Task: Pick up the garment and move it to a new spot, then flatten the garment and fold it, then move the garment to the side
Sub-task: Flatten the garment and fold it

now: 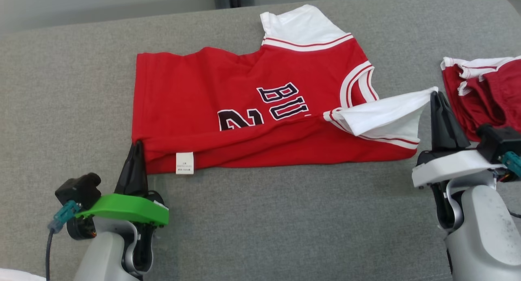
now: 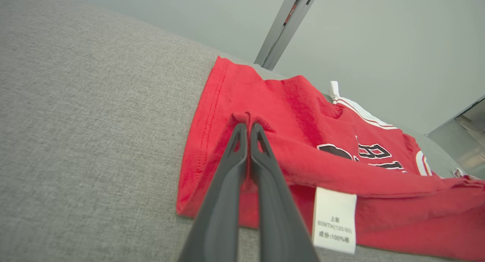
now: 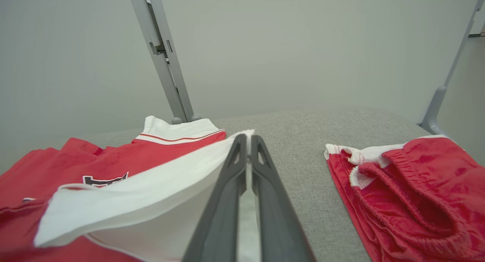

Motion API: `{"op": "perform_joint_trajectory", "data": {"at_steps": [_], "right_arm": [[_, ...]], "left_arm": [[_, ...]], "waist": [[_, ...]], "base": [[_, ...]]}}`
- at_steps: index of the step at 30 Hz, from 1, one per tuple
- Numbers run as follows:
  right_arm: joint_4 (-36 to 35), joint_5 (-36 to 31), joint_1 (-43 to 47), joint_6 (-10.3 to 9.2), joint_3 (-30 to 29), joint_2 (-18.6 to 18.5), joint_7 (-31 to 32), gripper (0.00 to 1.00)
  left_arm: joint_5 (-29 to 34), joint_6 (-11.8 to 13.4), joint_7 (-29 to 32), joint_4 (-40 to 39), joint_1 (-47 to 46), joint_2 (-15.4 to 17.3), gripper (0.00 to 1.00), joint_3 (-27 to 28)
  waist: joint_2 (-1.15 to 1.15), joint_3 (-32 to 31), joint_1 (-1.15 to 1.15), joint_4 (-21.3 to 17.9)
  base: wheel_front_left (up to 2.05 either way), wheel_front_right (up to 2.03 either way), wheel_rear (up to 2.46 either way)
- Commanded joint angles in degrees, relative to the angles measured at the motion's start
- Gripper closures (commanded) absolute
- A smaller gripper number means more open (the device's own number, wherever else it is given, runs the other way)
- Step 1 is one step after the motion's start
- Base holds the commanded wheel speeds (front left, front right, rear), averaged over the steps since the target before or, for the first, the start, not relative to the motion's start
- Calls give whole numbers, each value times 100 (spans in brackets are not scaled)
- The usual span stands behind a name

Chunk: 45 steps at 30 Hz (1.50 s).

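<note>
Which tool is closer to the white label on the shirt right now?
Left. The left tool pinches the shirt's hem corner just beside the label; the right tool holds the white sleeve at the shirt's far end.

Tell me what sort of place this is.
Probably a lab or test station set up for clothes folding rather than a home: a wide grey fabric-covered work surface, bare metal frame posts against a plain pale wall, with a red jersey and red shorts laid out.
</note>
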Motion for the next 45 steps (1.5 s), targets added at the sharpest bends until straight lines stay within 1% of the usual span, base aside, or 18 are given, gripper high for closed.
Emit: {"op": "perform_joint_trajectory", "data": {"at_steps": [1, 8, 14, 20, 21, 22, 23, 30, 34, 40, 45], "right_arm": [[91, -96, -165, -12, -16, -16, -23, 100], [333, -253, -624, -12, -35, -16, -23, 100], [357, -348, -1002, -12, -3, -16, -23, 100], [469, -411, -1300, -11, -35, -16, -23, 100], [484, -433, -1335, -11, -43, -17, -23, 100], [466, -450, -1356, -11, -41, -16, -23, 20], [428, -487, -1345, -11, -18, -15, -23, 0], [28, -463, -847, -11, -128, -16, -23, 0], [-13, -495, -454, -11, -89, -17, -23, 0], [209, -597, -148, -11, -42, -16, -23, 0], [602, -745, -144, -11, -28, -15, -23, 0]], "left_arm": [[-51, 16, -1, 36, -183, 75, 100, 12], [-47, 16, -2, 103, -529, 85, 100, 34], [-58, 16, -2, 136, -792, 117, 100, 47], [-12, 16, -2, 147, -997, 72, 100, 94], [19, 16, -2, 131, -1020, 70, 96, 127], [78, 16, -2, 126, -1010, 22, 0, 220], [117, 16, -2, 114, -998, 0, 0, 271], [374, 16, -1, -85, -580, -186, 0, 731], [591, 16, -2, 26, -298, -252, 0, 686], [700, 16, -1, 396, -233, -225, 0, 665], [823, 16, 15, 897, -314, -191, 0, 623]], "waist": [[0, 294, 0, 39], [0, 557, 0, 64], [0, 738, 0, 79], [0, 845, 0, 114], [0, 858, 0, 124], [0, 868, 0, 139], [0, 868, 0, 145], [0, 817, 0, 157], [0, 784, 0, 132], [0, 813, 0, 91], [0, 824, 0, 76]], "base": [[0, 0, 0], [0, 0, 0], [0, 0, 0], [0, 0, 0], [0, 0, 0], [0, 0, 0], [0, 0, 0], [0, 0, 0], [0, 0, 0], [0, 0, 0], [0, 0, 0]]}}
